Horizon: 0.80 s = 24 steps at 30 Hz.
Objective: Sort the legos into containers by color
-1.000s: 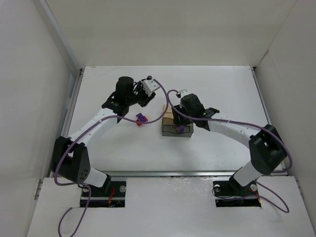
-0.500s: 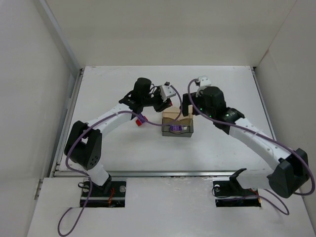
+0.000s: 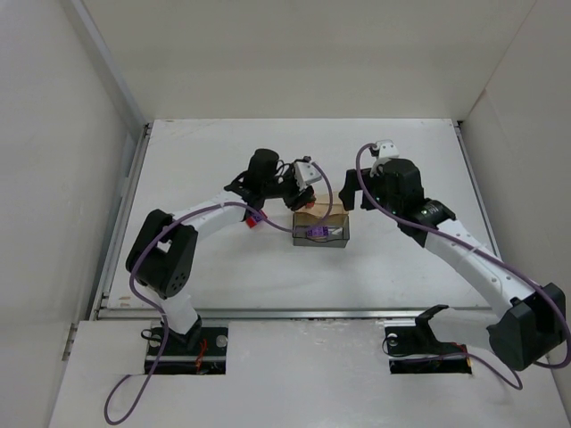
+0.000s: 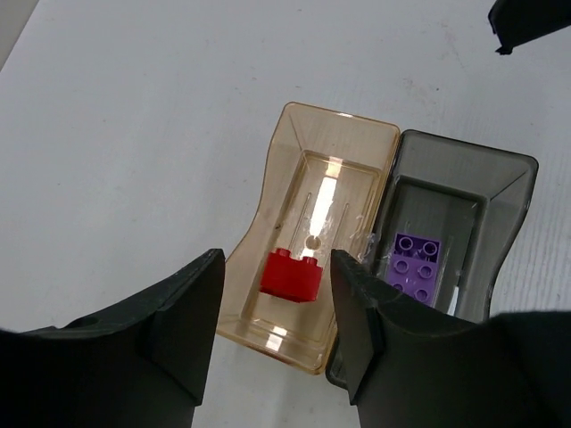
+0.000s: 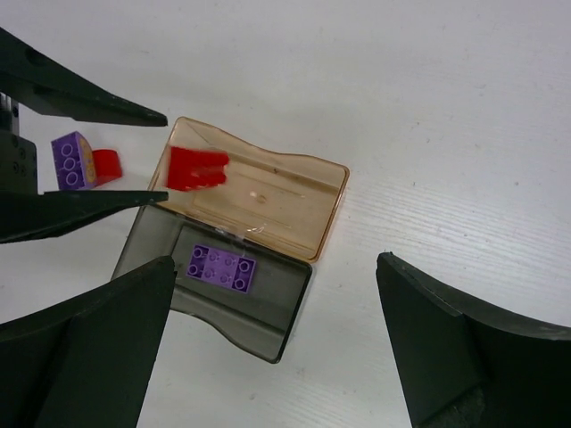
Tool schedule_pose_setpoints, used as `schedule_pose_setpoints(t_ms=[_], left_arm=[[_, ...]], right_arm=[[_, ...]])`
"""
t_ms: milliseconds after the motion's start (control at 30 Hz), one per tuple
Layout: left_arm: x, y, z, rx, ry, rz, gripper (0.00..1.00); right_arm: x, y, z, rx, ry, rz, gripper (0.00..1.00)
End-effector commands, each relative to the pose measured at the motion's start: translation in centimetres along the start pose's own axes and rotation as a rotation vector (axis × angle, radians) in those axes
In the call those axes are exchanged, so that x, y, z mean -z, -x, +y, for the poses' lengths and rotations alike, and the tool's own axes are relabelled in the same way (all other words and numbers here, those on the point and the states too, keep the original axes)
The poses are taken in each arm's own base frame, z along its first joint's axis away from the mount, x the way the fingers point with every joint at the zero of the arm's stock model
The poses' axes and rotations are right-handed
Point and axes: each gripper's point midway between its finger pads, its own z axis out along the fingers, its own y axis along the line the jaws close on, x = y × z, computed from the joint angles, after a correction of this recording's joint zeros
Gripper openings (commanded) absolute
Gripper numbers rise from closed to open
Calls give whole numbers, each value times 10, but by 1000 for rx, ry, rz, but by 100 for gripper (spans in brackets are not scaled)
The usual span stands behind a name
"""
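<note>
The legos are in three spots. A red brick [image 4: 291, 275] is falling into the amber tray [image 4: 272, 196], at the end under the left end effector [image 4: 277, 259]. A purple brick [image 4: 411, 267] is lying flat in the grey tray [image 4: 504, 205]. A red-purple pair [image 3: 255, 218] is resting on the tabletop [image 3: 205, 160], just at 9 o'clock of the containers [image 3: 343, 230] in the top view. The two trays are standing joined side by side near the tabletop's middle, amber at 12 o'clock and grey at 6 o'clock. Bare white surface is running out from them to the walls [image 3: 89, 178] on most sides. The left end effector is hovering over the amber tray, its jaws narrowly parted and gripping nothing, with the red brick showing below the gap. The right end effector [image 5: 275, 263] is hanging at 2 o'clock of the trays, jaws spread wide and holding nothing.
</note>
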Motion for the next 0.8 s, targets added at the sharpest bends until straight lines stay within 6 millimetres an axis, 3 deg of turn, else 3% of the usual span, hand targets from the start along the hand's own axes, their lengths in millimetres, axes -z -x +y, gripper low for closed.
schedule_pose_setpoints(t_ms=[0, 100, 133, 233, 267, 333, 367, 433, 500, 533, 567, 600, 667, 733, 767], left_arm=[[0, 8, -4, -21, -10, -39, 48], [0, 8, -4, -31, -9, -39, 69], [0, 7, 0, -31, 8, -31, 82], [4, 14, 15, 17, 90, -12, 84], [9, 33, 25, 14, 119, -33, 84], [24, 27, 41, 52, 151, 15, 85], [35, 38, 51, 44, 171, 11, 86], [60, 10, 62, 96, 180, 125, 91], [78, -8, 64, -13, 135, 212, 91], [93, -34, 54, -22, 72, 304, 91], [101, -46, 53, -91, 33, 348, 91], [111, -55, 56, -283, -21, 395, 88], [127, -80, 49, -412, -121, 484, 85], [132, -100, 50, -664, -267, 543, 83], [139, -113, 37, -708, -383, 575, 81]], right_arm=[[10, 13, 3, -13, 18, -44, 99], [10, 13, 3, -4, 18, -44, 99], [11, 17, 5, -4, 30, -51, 99], [10, 18, 10, -4, 51, -47, 99], [10, 18, 12, -3, 62, -45, 99], [8, 15, 13, -3, 71, -32, 99], [8, 15, 13, -3, 71, -32, 99], [6, 11, 19, -2, 105, -14, 99], [4, 7, 23, -2, 126, 2, 99], [2, 5, 28, 11, 161, 9, 99], [2, 7, 32, 34, 184, 11, 99], [0, 3, 35, 48, 207, 24, 99], [-7, 2, 47, 75, 280, 52, 99], [-11, 0, 55, 116, 333, 74, 99], [-16, -1, 60, 131, 350, 92, 99]])
